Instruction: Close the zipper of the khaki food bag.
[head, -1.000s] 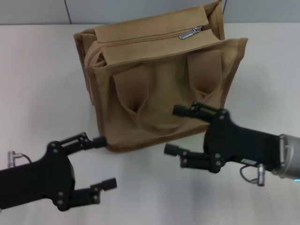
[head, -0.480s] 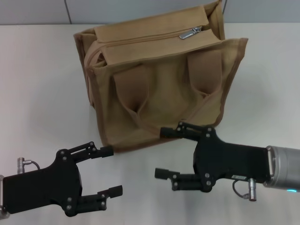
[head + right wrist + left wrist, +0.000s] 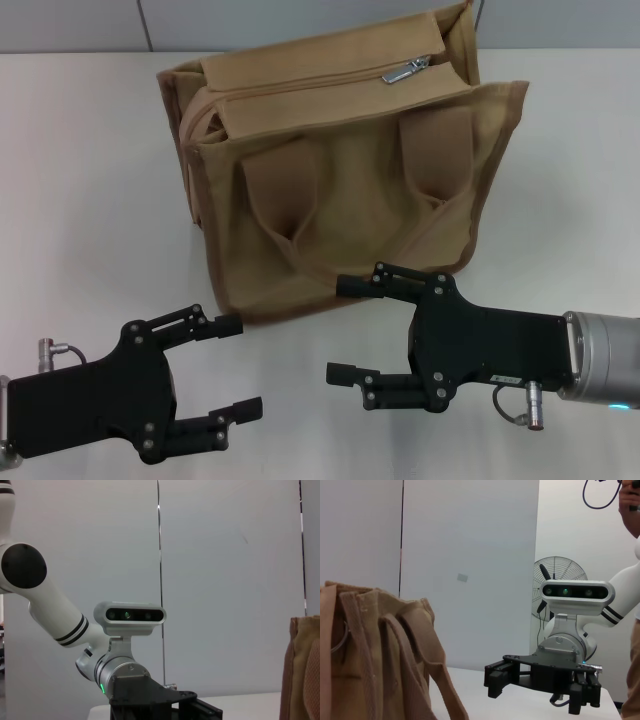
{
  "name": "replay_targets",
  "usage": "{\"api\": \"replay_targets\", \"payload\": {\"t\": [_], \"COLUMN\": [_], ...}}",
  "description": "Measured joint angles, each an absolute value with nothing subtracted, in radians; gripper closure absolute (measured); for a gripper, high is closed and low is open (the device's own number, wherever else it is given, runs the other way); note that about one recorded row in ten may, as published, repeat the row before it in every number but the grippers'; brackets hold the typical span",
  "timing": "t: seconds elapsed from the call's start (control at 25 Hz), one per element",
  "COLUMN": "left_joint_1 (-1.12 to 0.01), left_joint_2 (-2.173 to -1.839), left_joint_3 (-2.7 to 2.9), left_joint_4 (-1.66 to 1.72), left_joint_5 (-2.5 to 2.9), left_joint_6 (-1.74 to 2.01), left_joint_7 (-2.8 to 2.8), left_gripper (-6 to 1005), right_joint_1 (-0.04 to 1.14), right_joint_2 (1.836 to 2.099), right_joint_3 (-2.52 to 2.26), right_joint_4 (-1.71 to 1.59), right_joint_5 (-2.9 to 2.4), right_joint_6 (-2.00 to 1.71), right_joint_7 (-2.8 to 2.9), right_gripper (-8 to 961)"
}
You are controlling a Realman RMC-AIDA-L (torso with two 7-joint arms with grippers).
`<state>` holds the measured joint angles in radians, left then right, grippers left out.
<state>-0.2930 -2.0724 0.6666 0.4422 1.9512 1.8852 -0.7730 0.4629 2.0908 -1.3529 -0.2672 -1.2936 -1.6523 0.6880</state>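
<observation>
Khaki food bag (image 3: 340, 180), brown piping; pull tab (image 3: 407, 70) seemingly silver.

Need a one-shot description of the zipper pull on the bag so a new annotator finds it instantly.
Start at the boxy tan canvas food bag standing on the white table, beyond both open black grippers. Follow the long tan zipper line along its top toward the robot's right. At that end lies the small shiny silver metal pull tab, the only metallic thing along the bag's top.

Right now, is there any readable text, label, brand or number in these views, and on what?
None readable. The khaki food bag is plain canvas, and its zipper pull shows no legible marking. Neither the left gripper nor the right gripper, both open, shows lettering.
</observation>
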Motion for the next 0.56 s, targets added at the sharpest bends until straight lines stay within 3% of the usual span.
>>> {"api": "replay_targets", "payload": {"t": [0.56], "left_joint_1": [-0.293], "left_joint_2": [-2.072], "left_joint_3": [0.667], "left_joint_4": [0.441], "left_joint_5": [1.952], "left_joint_6": [1.884], "left_joint_7": [-0.773], "left_gripper": [214], "right_joint_1": [0.461], "right_joint_2": [2.091], "right_joint_3": [-1.349], "right_joint_4": [-0.263], "right_joint_5": [-1.293], "right_joint_6": [-1.658], "right_joint_7": [0.687], "right_gripper": [164]}}
